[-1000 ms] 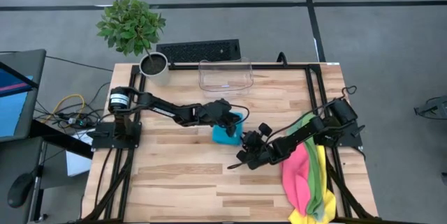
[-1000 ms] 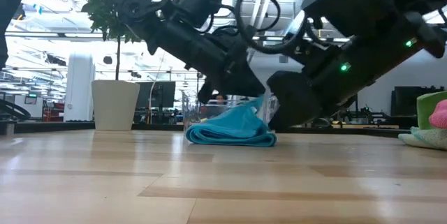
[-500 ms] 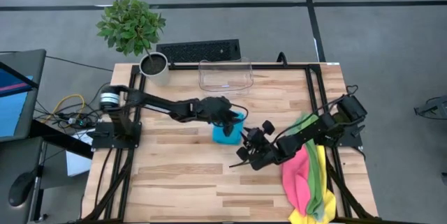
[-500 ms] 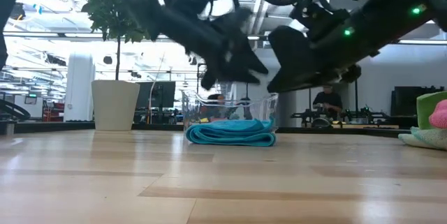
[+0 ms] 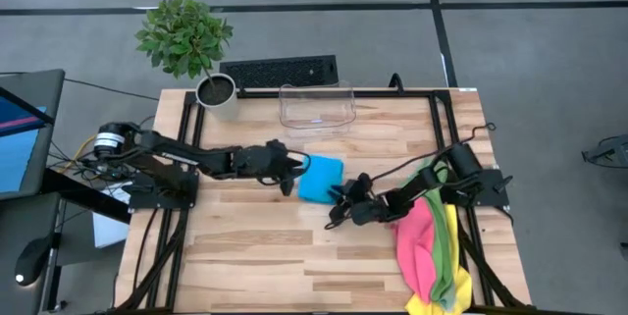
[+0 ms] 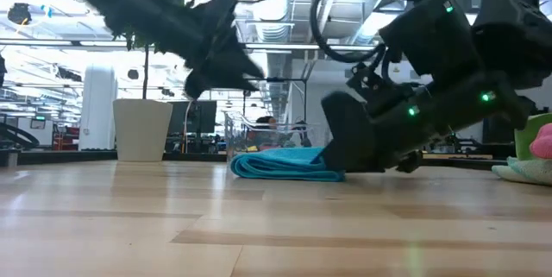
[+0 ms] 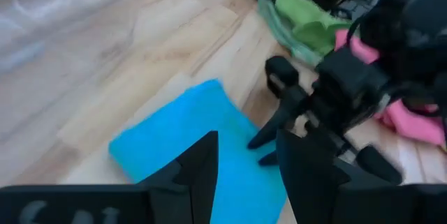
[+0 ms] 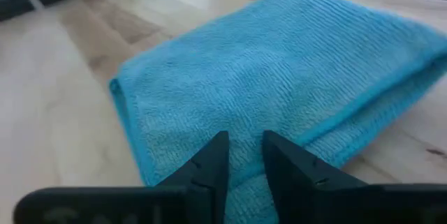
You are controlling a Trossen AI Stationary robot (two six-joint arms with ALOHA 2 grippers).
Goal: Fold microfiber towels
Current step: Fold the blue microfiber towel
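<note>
Four views, one shared cloth

We see the blue towel (image 5: 320, 179) from overhead, table level, and close past both grippers' fingers.

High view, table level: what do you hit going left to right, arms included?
Left arm's gripper → folded bright blue microfiber towel → right arm's gripper → heap of pink, green and yellow microfiber towels at the table's right edge.
</note>
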